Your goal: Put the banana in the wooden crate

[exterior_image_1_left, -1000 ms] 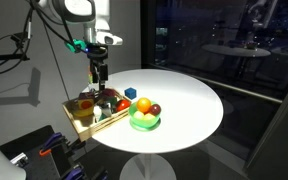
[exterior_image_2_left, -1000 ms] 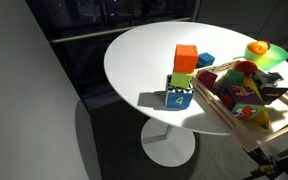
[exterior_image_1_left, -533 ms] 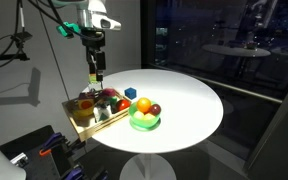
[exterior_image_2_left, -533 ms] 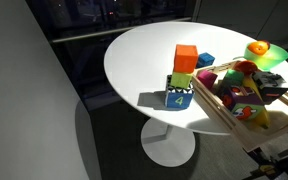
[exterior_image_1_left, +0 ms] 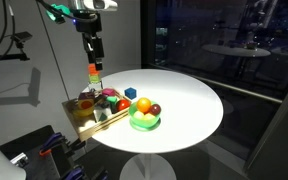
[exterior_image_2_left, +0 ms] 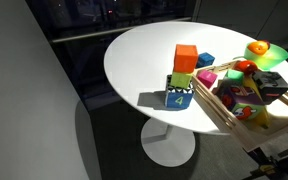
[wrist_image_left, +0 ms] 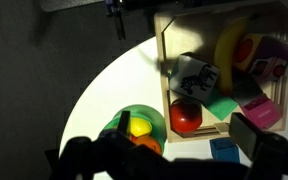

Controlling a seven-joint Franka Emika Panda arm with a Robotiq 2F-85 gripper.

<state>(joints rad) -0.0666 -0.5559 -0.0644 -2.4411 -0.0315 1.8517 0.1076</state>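
Note:
The banana (wrist_image_left: pixel 228 44) lies inside the wooden crate (wrist_image_left: pixel 161 55), curved along the far side among coloured toys and a red fruit (wrist_image_left: pixel 187 117). The crate shows in both exterior views (exterior_image_1_left: pixel 85 124) (exterior_image_2_left: pixel 222 110) at the edge of the round white table. I cannot make out the banana for sure in either exterior view. My gripper (exterior_image_1_left: pixel 92 50) hangs high above the crate, open and empty. In the wrist view its two dark fingers (wrist_image_left: pixel 169 160) stand wide apart at the bottom.
A bright-green bowl (exterior_image_1_left: pixel 144 120) (exterior_image_2_left: pixel 268 56) (wrist_image_left: pixel 112 125) with round yellow and orange fruits stands beside the crate. A small blue block (exterior_image_1_left: pixel 130 92) (wrist_image_left: pixel 224 150) lies near it. A stack of three blocks (exterior_image_2_left: pixel 184 76) (exterior_image_1_left: pixel 93 72) stands on the table (exterior_image_1_left: pixel 184 100) behind the crate.
My gripper has risen straight up from just above the crate to well above it, empty. The black-and-white block in the crate has shifted a little.

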